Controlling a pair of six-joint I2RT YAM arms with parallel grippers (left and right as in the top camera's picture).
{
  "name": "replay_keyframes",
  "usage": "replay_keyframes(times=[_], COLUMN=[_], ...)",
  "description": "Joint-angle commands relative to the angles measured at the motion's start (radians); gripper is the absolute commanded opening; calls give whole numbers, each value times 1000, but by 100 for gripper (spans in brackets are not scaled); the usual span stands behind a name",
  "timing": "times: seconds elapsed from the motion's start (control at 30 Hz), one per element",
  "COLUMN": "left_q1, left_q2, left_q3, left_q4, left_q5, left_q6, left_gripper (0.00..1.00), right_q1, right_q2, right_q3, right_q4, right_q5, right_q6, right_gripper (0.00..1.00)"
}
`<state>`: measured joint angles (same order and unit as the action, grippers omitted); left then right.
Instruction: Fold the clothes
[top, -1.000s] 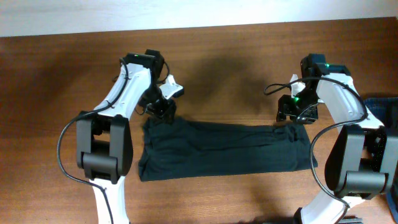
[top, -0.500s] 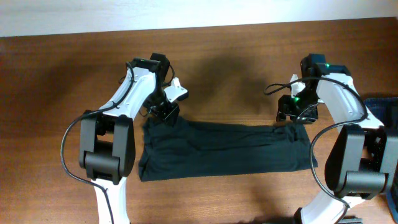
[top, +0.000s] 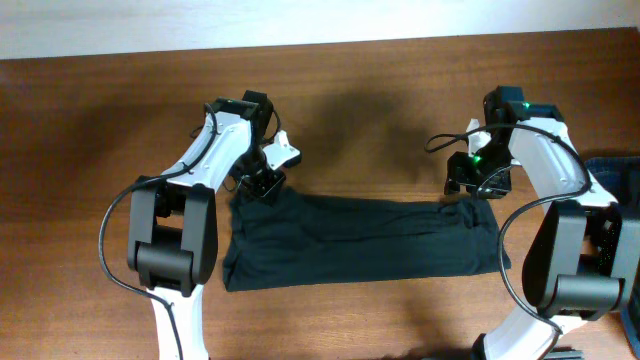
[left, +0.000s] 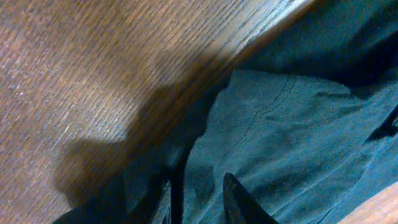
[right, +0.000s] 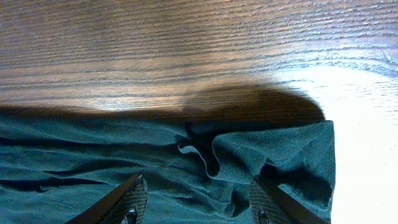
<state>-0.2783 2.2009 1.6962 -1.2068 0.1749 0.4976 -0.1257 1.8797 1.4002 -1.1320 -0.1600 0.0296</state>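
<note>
Left hand (left: 198, 200) sits at the far left corner of the black T-shirt (top: 360, 240), fingers close with a fold between them; we cannot tell if it is pinched. Right hand (right: 202, 202) is about half open, straddling the bunched far right corner. We see the shirt folded into a long band across the wooden bench (top: 380, 100), between both arms.
</note>
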Motion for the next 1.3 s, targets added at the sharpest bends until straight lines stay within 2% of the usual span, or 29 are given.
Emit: replay_keyframes(times=[0.0,0.07,0.17,0.53,0.83,1.1,1.27], left_q1=[3,3,3,3,-6,-76,-126], left_q2=[-34,-34,-34,-63,-97,-97,-97], left_q3=[-9,-9,-9,97,92,70,69], left_q4=[-1,-2,-2,-132,-227,-293,-347], left_q5=[-7,-7,-7,48,129,129,128], left_q6=[13,13,13,12,12,-29,-33], left_gripper=[26,22,1,0,0,1,5], right_q1=[1,1,1,1,1,1,1], right_q2=[-21,-21,-21,-21,-21,-21,-21], right_q3=[-10,-10,-10,-10,-10,-10,-10], right_q4=[2,2,2,3,3,4,4], right_q5=[-8,-9,-9,-8,-8,-9,-9], right_q6=[5,5,5,5,5,5,5], right_gripper=[58,58,58,58,58,58,58])
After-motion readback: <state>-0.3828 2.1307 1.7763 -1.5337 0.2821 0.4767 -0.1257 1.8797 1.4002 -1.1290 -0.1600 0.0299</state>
